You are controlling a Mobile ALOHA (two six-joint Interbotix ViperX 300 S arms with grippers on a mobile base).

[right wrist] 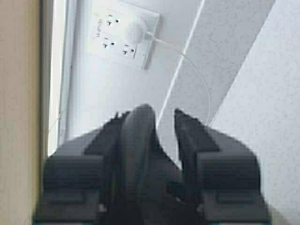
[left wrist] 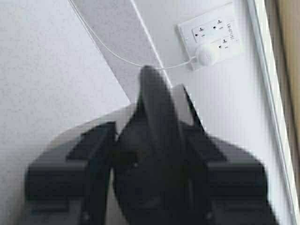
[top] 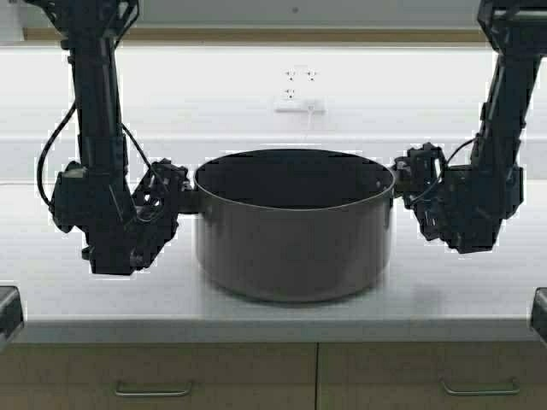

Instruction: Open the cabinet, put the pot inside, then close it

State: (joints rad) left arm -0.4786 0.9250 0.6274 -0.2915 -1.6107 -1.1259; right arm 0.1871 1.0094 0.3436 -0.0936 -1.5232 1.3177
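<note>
White, faintly speckled countertop (top: 94,299) runs across the high view, backed by a pale wall on which a white double electrical outlet plate (top: 299,90) is mounted, a white plug and thin white cord (left wrist: 112,54) hanging from it. Below the counter edge, pale tan wood-look drawer fronts with horizontal silver handles (top: 154,391) are seen.

The left gripper (top: 181,198) is placed at the left side of the pot, its fingers still wide open around the small black loop handle (left wrist: 157,122) there — in the left wrist view the dark handle is seen between the two black fingers (left wrist: 93,150), which stand wider apart than the handle. The right gripper (top: 400,178) is set against the opposite side in the same manner; in the right wrist view its fingers (right wrist: 187,136) are seen still well open around the other black loop handle (right wrist: 138,136).

The large, wide dark grey metal stockpot (top: 295,239) is between the two grippers at the middle of the counter, upright, without a lid, its interior dark. Whether its base rests on the countertop or is just clear of it cannot be told — a soft shadow is cast directly beneath it.
</note>
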